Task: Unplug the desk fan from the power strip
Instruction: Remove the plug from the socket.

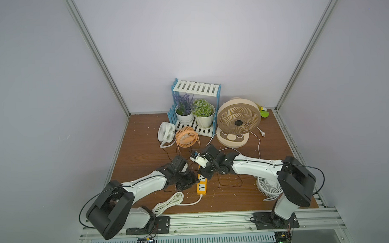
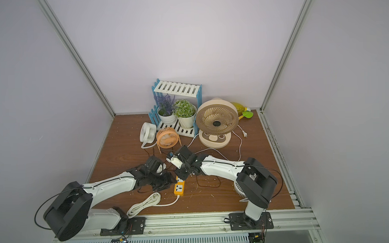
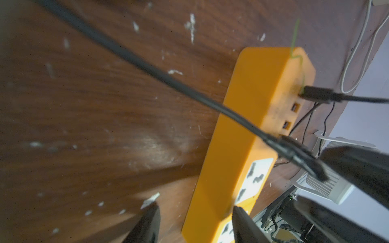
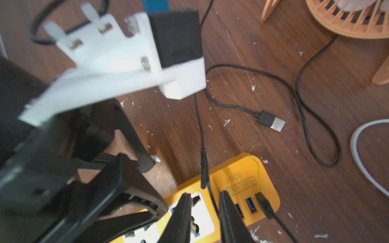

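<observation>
While the left hand (image 3: 194, 212) hangs released at one power strip (image 3: 259, 80) — two sockets (image 3: 252, 181) — the right hand (image 4: 204, 194) is open too.

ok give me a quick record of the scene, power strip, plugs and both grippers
power strip: long narrow orange-yellow bar, flat on the brown wooden table
usb ports: black plug seated in the end port, two beside it empty
left gripper: open, one fingertip at the strip
right gripper: open over the strip, thin black cable between its fingers
loose: black usb plug lying on the table
</observation>
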Robot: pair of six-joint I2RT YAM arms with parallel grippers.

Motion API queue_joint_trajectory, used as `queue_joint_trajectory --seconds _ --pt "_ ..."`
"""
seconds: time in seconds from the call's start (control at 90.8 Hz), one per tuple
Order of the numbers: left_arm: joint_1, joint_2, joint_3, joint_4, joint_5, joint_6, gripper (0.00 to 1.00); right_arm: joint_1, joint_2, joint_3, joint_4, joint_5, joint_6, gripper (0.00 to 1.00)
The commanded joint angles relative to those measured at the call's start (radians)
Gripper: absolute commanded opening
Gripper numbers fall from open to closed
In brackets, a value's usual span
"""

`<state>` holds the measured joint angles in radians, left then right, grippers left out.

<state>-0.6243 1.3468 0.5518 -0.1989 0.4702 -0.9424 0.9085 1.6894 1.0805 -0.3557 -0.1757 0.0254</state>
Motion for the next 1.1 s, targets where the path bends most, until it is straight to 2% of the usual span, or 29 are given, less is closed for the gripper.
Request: queue_joint_trajectory --seconds 0.0,0.22,0.385,0.451,0.561,0.66,1.09 --pt "-0.014 0.022 0.003 -0.068 -0.021 0.005 0.59 0.004 0.012 0.024 -0.018 0.002 -0.017 0.23" --pt "-0.015 0.025 0.001 -0.066 -0.021 0.002 0.59 0.004 0.005 0.022 -0.002 0.027 -0.022 0.11" --pt "-0.017 0.02 0.001 -0.067 -0.02 0.001 0.59 0.004 0.001 0.025 0.003 0.048 -0.03 0.08" --pt "-0.017 0.02 -0.001 -0.066 -0.02 0.001 0.59 0.004 0.001 0.028 -0.001 0.05 -0.033 0.13" --pt "-0.019 0.019 -0.002 -0.067 -0.021 -0.002 0.59 0.005 0.006 0.032 -0.016 0.05 -0.04 0.38" --pt "-0.018 0.018 -0.003 -0.066 -0.023 -0.004 0.59 0.009 0.011 0.026 -0.021 0.055 -0.054 0.4" --pt "-0.018 0.018 -0.001 -0.064 -0.024 -0.008 0.59 0.01 0.015 0.017 0.004 0.084 -0.062 0.12"
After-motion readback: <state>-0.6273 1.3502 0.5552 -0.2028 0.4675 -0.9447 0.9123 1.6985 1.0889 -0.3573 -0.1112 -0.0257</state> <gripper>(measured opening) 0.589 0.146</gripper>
